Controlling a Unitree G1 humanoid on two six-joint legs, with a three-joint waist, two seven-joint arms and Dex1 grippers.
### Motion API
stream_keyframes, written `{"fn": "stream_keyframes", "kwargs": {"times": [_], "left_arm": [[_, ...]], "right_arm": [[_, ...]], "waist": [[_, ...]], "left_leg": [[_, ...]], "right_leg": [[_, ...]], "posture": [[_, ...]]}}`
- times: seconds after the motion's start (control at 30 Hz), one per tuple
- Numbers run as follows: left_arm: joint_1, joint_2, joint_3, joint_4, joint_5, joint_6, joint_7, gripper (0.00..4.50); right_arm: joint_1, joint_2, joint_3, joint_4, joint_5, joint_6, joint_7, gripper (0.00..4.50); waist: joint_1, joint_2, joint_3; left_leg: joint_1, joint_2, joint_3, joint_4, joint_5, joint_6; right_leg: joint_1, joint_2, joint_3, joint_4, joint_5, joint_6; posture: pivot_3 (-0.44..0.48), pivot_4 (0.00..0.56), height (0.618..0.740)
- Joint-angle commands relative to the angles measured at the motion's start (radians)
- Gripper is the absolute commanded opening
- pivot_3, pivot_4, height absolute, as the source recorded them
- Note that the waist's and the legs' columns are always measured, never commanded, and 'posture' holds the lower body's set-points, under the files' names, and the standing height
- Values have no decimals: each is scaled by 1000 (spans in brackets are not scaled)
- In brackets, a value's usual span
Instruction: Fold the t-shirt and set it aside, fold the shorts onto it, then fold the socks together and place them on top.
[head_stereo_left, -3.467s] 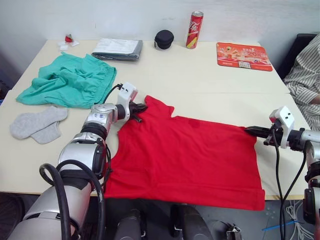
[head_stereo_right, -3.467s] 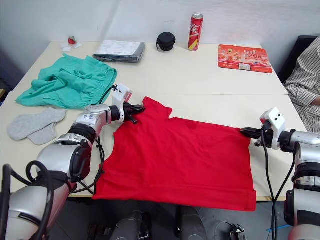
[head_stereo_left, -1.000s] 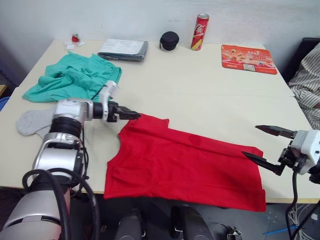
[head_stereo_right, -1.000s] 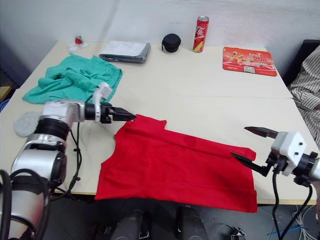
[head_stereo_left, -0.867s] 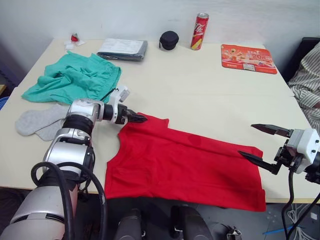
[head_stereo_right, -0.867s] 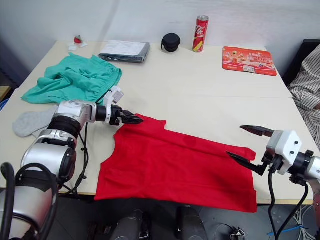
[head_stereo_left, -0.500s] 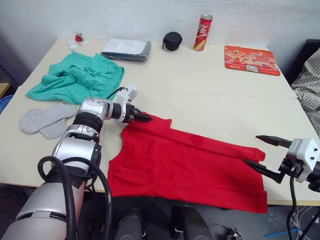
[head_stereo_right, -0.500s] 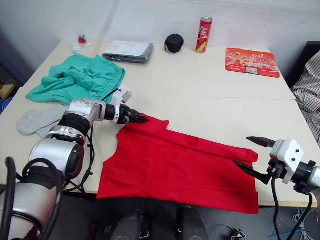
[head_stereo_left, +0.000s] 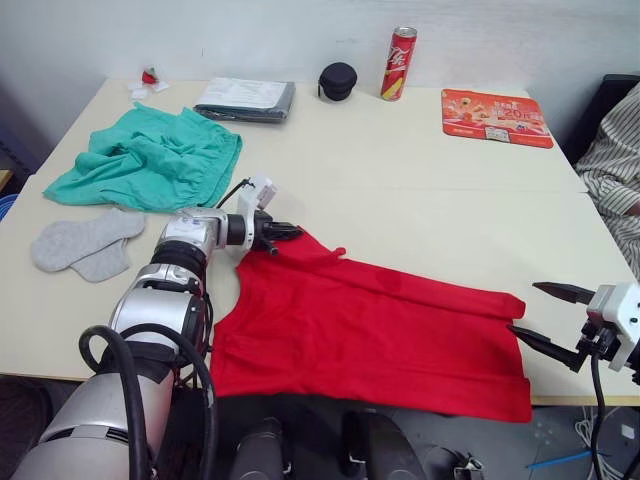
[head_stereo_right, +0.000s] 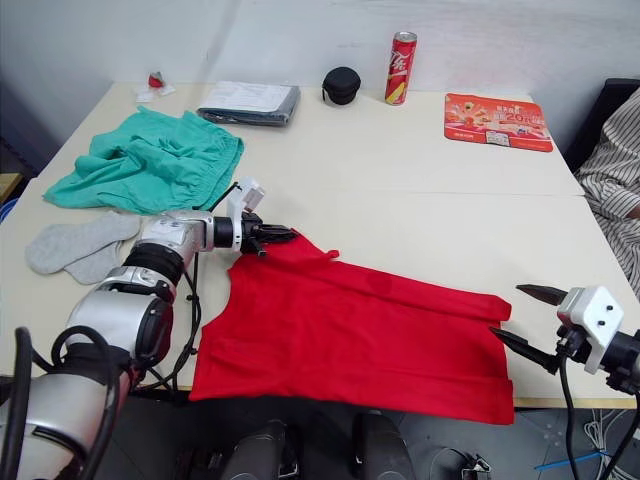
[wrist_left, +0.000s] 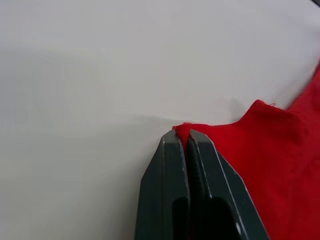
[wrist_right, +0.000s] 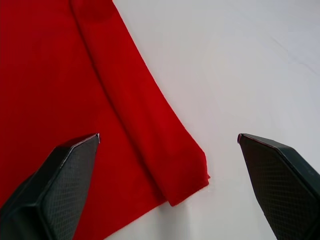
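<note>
Table (head_stereo_left: 400, 200) holds t-shirt (head_stereo_left: 370, 330); shorts (head_stereo_left: 150, 160); socks (head_stereo_left: 80, 243).

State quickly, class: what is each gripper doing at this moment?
Left gripper: shut on a corner of the t-shirt.
Right gripper: open, holding nothing, beside the t-shirt's edge.

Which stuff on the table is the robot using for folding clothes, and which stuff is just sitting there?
For the job:
the red t-shirt, pinched by the left gripper
the teal shorts
the grey socks
the open right gripper, by the t-shirt's corner

Just lying about:
the red can
the black round case
the folded grey cloth
the orange mat
</note>
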Motion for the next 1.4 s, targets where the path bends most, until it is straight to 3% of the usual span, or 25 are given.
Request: {"fn": "stream_keyframes", "kwargs": {"times": [0.03, 0.3, 0.5, 0.93, 1.27, 1.4], "left_arm": [[32, 42, 51, -91, -70, -83, -138, 53], [237, 95, 55, -322, -148, -349, -439, 53], [340, 103, 8, -383, -143, -609, -480, 53], [428, 168, -118, -324, -198, -1048, -481, 53], [395, 193, -192, -244, -196, -1152, -481, 53], [398, 227, -229, -292, -238, -1044, -481, 968]], "right_arm": [[28, 11, -46, -73, 35, 3, -12, 4500], [101, 29, -82, -147, 50, 12, -40, 4500], [146, 44, -95, -165, 47, 7, -47, 4500], [220, 94, -82, -230, 28, -12, -76, 4500], [234, 103, -79, -224, 21, -10, -92, 4500], [244, 104, -78, -252, 24, 6, -108, 4500]], "waist": [[0, 0, 0], [1, 0, 0], [3, 0, 0], [2, 1, 0], [2, 1, -1], [1, 1, -1]], "left_leg": [[0, 0, 0, 0, 0, 0], [0, 0, 0, 0, 0, 0], [0, 0, 0, 1, 0, 1], [1, 0, -1, 0, -1, 2], [1, 0, -1, 0, -3, 5], [1, 0, -1, 0, -3, 5]], "right_leg": [[0, 0, 0, 0, 0, 0], [0, 0, 0, 0, 0, 0], [1, -1, 1, 0, 0, 0], [2, -1, 0, 0, 0, 0], [3, -1, -1, -1, 0, 0], [3, -1, -1, -1, 0, 0]], "posture": [[0, 150, 740], [0, 150, 740], [0, 150, 740], [0, 150, 740], [0, 150, 740], [0, 150, 740]]}}
